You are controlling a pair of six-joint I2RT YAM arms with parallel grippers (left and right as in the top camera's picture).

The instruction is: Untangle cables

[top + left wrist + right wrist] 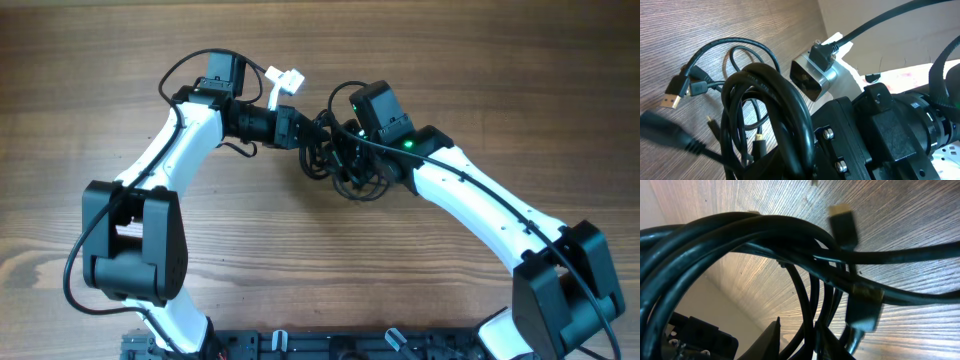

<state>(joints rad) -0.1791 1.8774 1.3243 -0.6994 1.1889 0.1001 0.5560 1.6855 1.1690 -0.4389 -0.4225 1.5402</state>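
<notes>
The cables (352, 172) are a tangled black bundle at the table's middle, between my two wrists. In the left wrist view a thick coil (777, 100) rises from my left gripper (790, 170), which is shut on it. Thinner loops and a gold-tipped USB plug (671, 97) hang above the wood to the left. My left gripper (312, 135) and right gripper (340, 150) meet at the bundle. In the right wrist view the cables (740, 230) arc close across the lens, with two plugs (842, 225) hanging. Thin cords pass between the two fingertips of my right gripper (810, 345).
The right arm's wrist camera (810, 80) sits very close behind the coil in the left wrist view. Bare wooden table (100, 60) surrounds the bundle. The arm bases and a black rail (330, 345) line the front edge.
</notes>
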